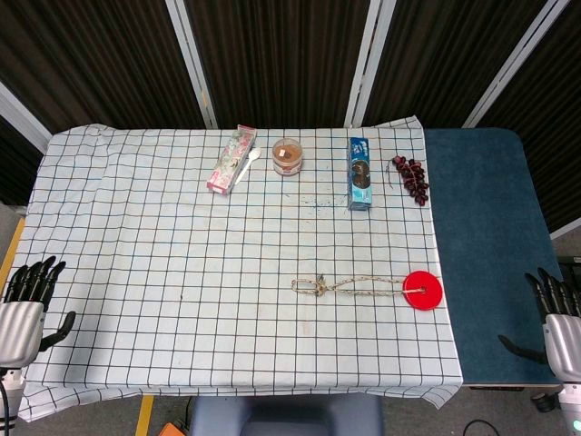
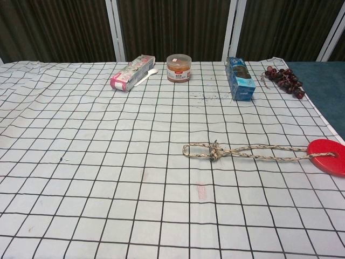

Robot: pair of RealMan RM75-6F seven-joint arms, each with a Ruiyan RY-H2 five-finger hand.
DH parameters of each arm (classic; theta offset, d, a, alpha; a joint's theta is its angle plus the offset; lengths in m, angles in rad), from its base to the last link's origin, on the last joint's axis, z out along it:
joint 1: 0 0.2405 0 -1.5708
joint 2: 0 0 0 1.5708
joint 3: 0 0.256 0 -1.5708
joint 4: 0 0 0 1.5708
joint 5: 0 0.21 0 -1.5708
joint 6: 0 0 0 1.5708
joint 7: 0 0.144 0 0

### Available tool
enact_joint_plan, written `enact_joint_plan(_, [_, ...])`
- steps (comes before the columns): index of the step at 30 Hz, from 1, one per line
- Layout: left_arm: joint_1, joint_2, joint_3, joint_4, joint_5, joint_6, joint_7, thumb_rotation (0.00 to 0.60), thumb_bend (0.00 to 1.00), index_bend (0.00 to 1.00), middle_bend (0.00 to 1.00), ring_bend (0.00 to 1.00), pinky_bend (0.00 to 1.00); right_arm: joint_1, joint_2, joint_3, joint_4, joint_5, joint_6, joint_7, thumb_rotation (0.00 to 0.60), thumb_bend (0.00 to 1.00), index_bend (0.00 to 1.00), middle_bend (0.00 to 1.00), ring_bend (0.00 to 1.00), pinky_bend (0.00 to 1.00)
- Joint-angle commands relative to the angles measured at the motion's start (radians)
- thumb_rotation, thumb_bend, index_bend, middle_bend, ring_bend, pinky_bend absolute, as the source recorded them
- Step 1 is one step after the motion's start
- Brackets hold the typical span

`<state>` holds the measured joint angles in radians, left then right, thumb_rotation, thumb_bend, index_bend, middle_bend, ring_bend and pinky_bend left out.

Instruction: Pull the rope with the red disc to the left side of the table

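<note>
Nothing done yet. Left hand [image 1: 25,304] at the near left table edge, fingers spread, empty. Rope [image 1: 349,286] and red disc [image 1: 422,291] untouched at right-centre — whole pull leftward remaining. Right hand [image 1: 558,327] off the right edge, fingers apart, holding nothing. Labels on the far packages — unreadable.

The rope [image 1: 356,287] is a pale braided cord lying flat on the checked cloth, right-of-centre near the front of the table. It's doubled into a long loop with a knot near its left end, and its right end runs to the flat red disc [image 1: 422,291] by the cloth's right edge.
</note>
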<state>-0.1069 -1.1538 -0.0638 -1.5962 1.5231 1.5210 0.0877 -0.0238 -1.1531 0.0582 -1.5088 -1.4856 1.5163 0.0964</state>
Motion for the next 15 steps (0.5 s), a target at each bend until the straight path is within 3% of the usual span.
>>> enact_joint_plan(1, [0.001,0.002,0.0,0.001,0.003,0.005,-0.004,0.6,0.39,0.0,0.0,0.0,0.0,0.002,0.003,0.001,-0.008,0.001,-0.001,-0.006,0.6,0.11,0.0,0.0,0.0,0.0])
enact_joint_plan(10, [-0.033,-0.002,0.008,-0.027,0.056,-0.021,-0.011,0.6,0.39,0.0,0.0,0.0,0.0,0.005,0.013,0.003,-0.035,0.003,0.002,-0.022,0.6,0.11,0.0,0.0,0.0,0.0])
enact_joint_plan(15, [-0.139,-0.054,0.006,-0.056,0.124,-0.141,0.016,0.6,0.39,0.0,0.0,0.0,0.0,0.009,0.02,0.019,-0.046,0.027,-0.001,-0.028,0.6,0.11,0.0,0.0,0.0,0.0])
